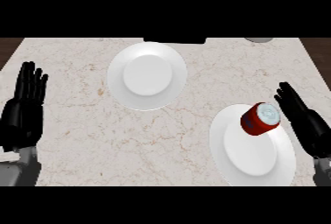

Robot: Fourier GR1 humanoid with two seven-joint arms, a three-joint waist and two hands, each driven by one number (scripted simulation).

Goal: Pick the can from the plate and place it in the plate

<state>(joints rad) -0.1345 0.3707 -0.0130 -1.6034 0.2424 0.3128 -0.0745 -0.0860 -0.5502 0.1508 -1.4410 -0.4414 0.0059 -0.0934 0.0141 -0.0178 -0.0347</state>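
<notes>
One red can (260, 119) with a pale top stands on the far right part of the near plate (252, 153), close to its rim. The other plate (119, 83) lies bare, further off and to the left, well apart from the first across the marbled worktop (129, 144).

The step in hand looks like the grasp, not yet made. To do it well, the right hand (302, 120) would need to come in from the can's right side, set the thumb on one side of the red body and the fingers on the other, and close around its middle, not near the top, so the can stays upright when lifted clear of the rim.

That right hand lies just to the right of the can and seems not to touch it. Its fingers are straight and held fairly close together, pointing away from the robot, and they hold nothing. The left hand (24, 103) rests at the worktop's left edge, fingers straight and slightly spread, also pointing away.
</notes>
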